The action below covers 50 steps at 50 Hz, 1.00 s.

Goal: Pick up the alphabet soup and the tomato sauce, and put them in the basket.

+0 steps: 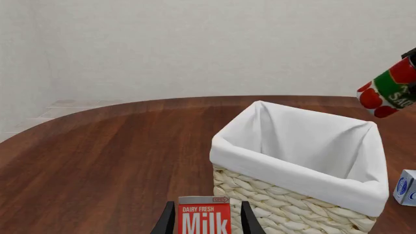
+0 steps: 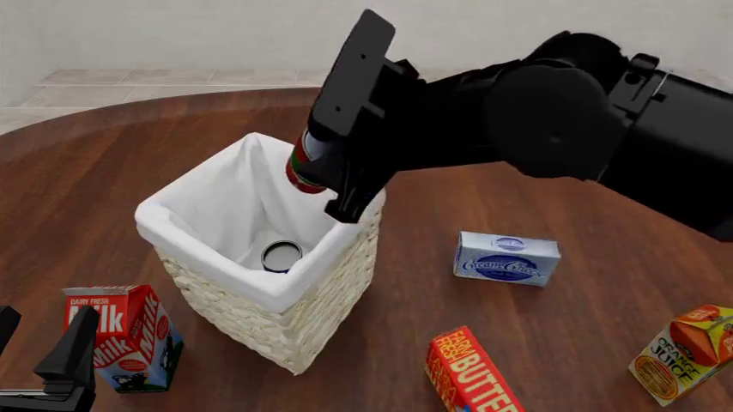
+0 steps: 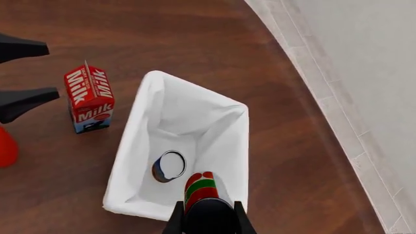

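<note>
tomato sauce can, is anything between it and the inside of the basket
Nothing visible blocks it. The right hand holds the tomato sauce above the open basket, near one rim. Only the alphabet soup sits on the liner floor, with bare liner beside it.

- milk carton (image 2: 118, 336), upright, front-left on the brown wooden table (image 2: 596, 215)
- cream cheese box (image 2: 506, 257), right of centre
- butter box (image 2: 472, 371), near front edge
- orange juice carton (image 2: 684, 343), far right, tilted

Cartons read "Milk" (image 2: 115, 336) ("Dairy Fresh" above), "Butter" (image 2: 472, 374), "Orange Juice" (image 2: 684, 352).
</note>
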### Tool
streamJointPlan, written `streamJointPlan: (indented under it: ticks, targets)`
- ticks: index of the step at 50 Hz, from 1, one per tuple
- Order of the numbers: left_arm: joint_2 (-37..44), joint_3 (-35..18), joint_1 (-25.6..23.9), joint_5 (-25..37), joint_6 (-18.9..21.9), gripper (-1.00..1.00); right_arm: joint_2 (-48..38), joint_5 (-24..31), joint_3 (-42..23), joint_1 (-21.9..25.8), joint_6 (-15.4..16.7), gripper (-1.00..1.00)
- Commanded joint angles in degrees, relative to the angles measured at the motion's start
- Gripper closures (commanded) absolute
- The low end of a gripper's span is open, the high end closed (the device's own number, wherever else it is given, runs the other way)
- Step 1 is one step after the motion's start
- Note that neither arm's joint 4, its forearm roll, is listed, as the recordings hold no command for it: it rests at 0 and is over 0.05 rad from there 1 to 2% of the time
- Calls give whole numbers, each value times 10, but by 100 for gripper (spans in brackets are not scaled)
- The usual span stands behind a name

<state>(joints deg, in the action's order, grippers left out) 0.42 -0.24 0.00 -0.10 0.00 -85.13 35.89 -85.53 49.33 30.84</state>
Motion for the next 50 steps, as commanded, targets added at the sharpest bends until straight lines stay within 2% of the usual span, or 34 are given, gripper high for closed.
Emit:
streamJointPlan:
  ticks: [1, 50]
  targets:
    - [0, 0, 0, 0, 0, -100, -20, -14, -4, -3, -16, 100]
    - [0, 0, 0, 0, 0, -100, -96, -51, -4, -21, -42, 100]
